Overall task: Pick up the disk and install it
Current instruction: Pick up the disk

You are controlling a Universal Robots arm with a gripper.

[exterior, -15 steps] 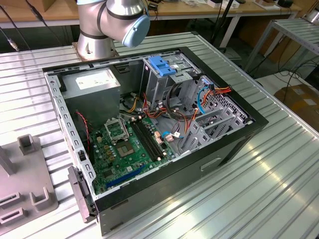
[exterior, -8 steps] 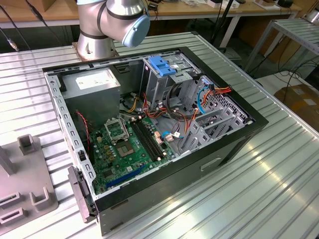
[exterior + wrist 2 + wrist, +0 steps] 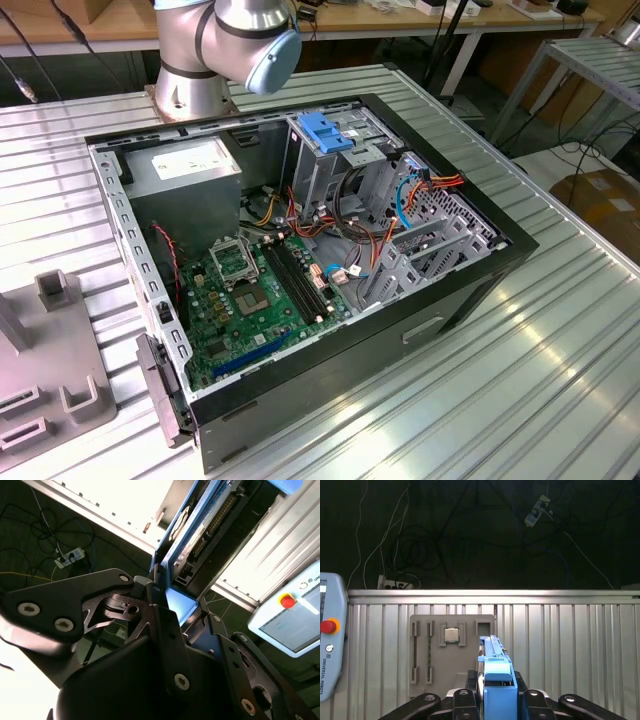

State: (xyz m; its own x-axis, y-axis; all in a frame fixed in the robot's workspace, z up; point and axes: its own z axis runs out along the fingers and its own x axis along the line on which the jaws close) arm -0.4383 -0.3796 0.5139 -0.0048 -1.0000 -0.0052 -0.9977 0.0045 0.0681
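Evidently the claw (image 3: 498, 701) was clamped shut on the disk (image 3: 498, 680), a flat dark-grey drive in bright blue plastic rails, held edge-on with the ribbed metal counter (image 3: 570, 645) beyond it. It looked rigid, dense and shock-sensitive. Gripping across the rails seemed safest, since the smooth faces could slip. In the exterior view the open black computer case (image 3: 470, 270) sat mid-counter, the arm's base (image 3: 190, 95) at its eleven o'clock. Cables (image 3: 410, 545) littered the dark floor (image 3: 470, 510).

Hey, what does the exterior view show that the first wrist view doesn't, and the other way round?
Exterior view: the open computer case with its motherboard, power supply and blue latch. First wrist view: the gripper shut on the disk, and a teach pendant. Shared: the ribbed metal table.
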